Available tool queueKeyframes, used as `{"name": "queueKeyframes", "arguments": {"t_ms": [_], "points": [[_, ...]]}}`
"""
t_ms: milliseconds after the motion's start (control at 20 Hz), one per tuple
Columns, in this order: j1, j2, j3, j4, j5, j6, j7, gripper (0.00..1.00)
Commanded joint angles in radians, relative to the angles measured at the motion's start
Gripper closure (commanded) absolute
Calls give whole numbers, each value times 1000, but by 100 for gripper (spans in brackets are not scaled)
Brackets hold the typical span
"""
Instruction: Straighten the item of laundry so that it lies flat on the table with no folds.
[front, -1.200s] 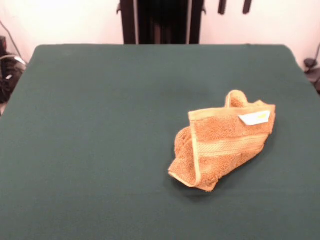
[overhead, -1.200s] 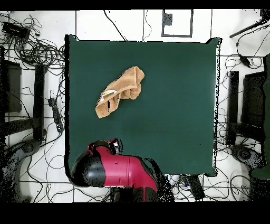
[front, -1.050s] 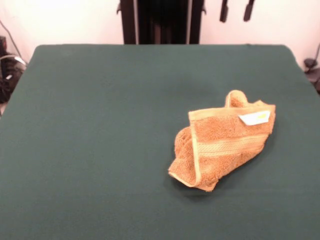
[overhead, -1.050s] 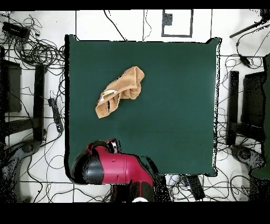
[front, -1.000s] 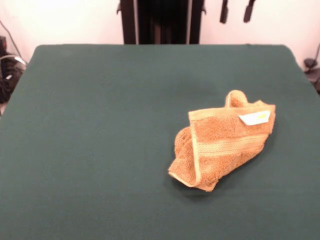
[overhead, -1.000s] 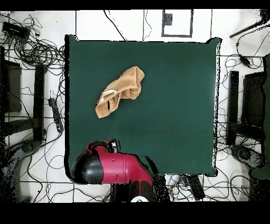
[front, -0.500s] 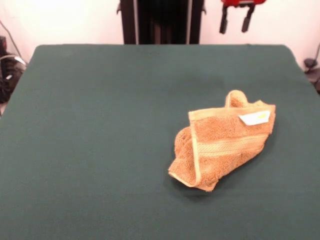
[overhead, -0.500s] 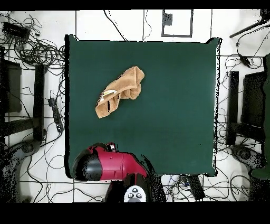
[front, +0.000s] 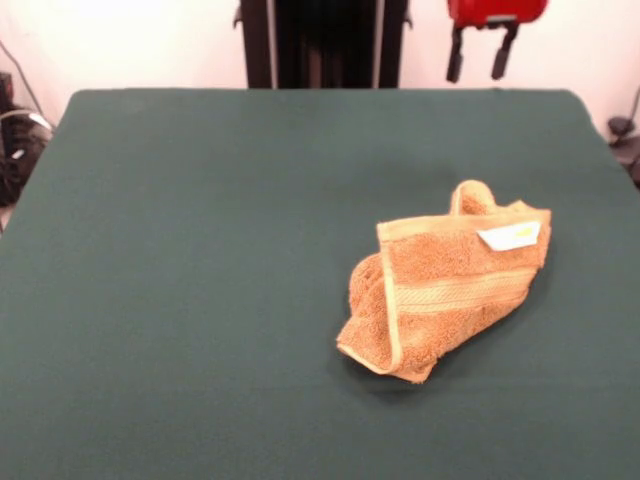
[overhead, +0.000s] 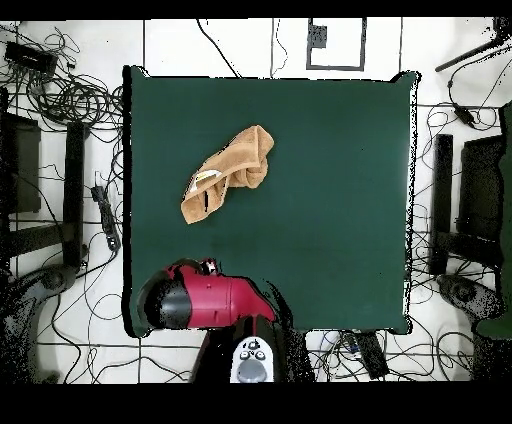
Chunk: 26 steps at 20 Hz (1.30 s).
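We see the hand towel (front: 445, 285) lying crumpled on the green-covered bench (front: 200, 250), folded over itself, with a lighter woven band running across the top layer and a small white label (front: 510, 236) facing up near one corner. A loop of the cloth stands up behind the label. In the front view the towel sits right of centre; from overhead it (overhead: 228, 172) lies toward the left half of the bench (overhead: 320, 200), nearer the left edge than the right.

The gripper (front: 481, 58) hangs at the top of the front view, over the bench's far edge and well apart from the towel. Its two dark fingers (front: 456, 60) stand spread with a clear gap between them, and nothing is held. A red housing sits above them.

From overhead, the red and black arm (overhead: 205, 300) lies over the bench's bottom edge, below the towel and not touching it.

Nothing stands between gripper and towel; the cloth around the towel is bare. Off the bench, tangled black cables (overhead: 70, 95) cover the tiled floor, and dark stands (overhead: 440, 205) flank the sides.
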Motion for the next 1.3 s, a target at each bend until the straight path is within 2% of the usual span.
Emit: {"name": "queueKeyframes", "arguments": {"t_ms": [50, 750, 1000, 1300], "points": [[22, 58, 20, -146, 70, 58, 219, 0], [-23, 96, 44, -218, 65, 83, 192, 0], [-26, 119, 32, -272, 60, 117, 184, 0], [-86, 151, 81, -302, 47, 106, 136, 0]]}}
